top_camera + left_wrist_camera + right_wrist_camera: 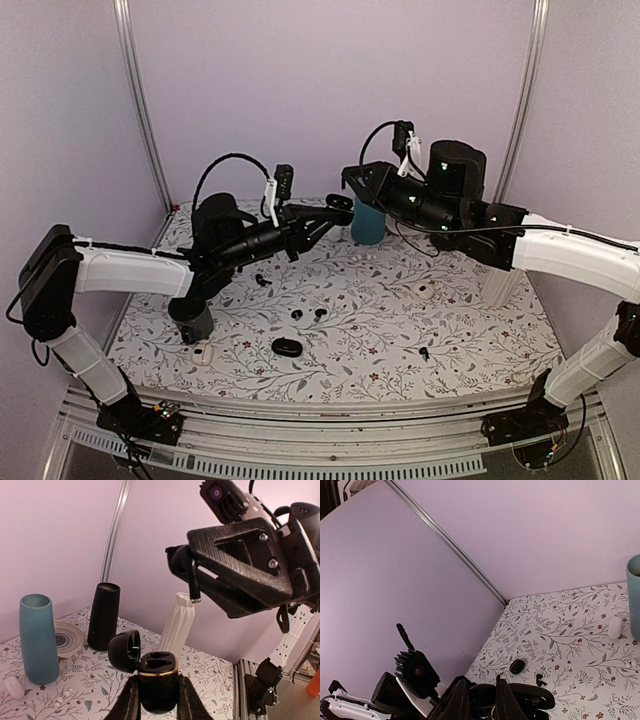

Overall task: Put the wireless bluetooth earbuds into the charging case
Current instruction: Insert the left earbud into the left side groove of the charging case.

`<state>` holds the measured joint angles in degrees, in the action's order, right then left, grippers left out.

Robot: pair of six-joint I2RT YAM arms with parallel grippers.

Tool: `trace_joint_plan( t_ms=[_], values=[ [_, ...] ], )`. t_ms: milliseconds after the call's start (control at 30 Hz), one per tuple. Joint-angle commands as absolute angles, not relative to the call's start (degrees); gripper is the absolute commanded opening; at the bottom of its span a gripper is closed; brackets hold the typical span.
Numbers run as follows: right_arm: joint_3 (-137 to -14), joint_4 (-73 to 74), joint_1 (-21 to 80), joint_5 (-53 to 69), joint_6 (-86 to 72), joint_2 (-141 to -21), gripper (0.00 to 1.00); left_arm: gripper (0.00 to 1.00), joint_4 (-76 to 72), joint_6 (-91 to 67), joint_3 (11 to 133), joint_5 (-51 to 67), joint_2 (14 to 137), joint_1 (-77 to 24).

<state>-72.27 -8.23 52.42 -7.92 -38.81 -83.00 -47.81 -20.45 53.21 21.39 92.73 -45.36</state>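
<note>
My left gripper (pixel 158 700) is shut on the black charging case (pixel 158 680), held upright above the table. The case has a gold rim, its lid (pixel 124 651) is swung open to the left, and two dark sockets show. My right gripper (pixel 190 580) hangs just above it, shut on a black earbud (pixel 195 591) whose silver-tipped stem points down. From the top view, both grippers (pixel 338 210) (pixel 350 183) meet mid-table near the back. In the right wrist view the fingers (pixel 502 695) hide most of the case. Another black earbud (pixel 424 353) lies on the cloth.
A teal vase (pixel 368 222) stands just behind the grippers. A black vase (pixel 190 320) is at the left and a white pleated vase (pixel 497 285) at the right. A closed black case (pixel 285 346), two small black pieces (pixel 297 314) and white cases (pixel 424 290) (pixel 203 353) lie on the floral cloth.
</note>
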Motion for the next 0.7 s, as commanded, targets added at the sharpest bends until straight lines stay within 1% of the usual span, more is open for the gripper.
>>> trace_joint_plan(
  t_ms=[0, 367, 667],
  values=[
    [-71.8, -12.4, 52.2, -7.3, -39.9, -83.6, 0.09, 0.00, -51.8, -16.9, 54.9, 15.9, 92.5, -47.0],
    [-71.8, -13.3, 52.2, -7.0, -40.2, -85.0, 0.10, 0.00, -53.9, -11.0, 55.7, 7.7, 92.9, -50.2],
    [-71.9, -13.5, 52.2, -6.0, -40.3, -85.5, 0.10, 0.00, -53.8, -9.1, 55.9, 5.2, 92.2, -50.8]
  ],
)
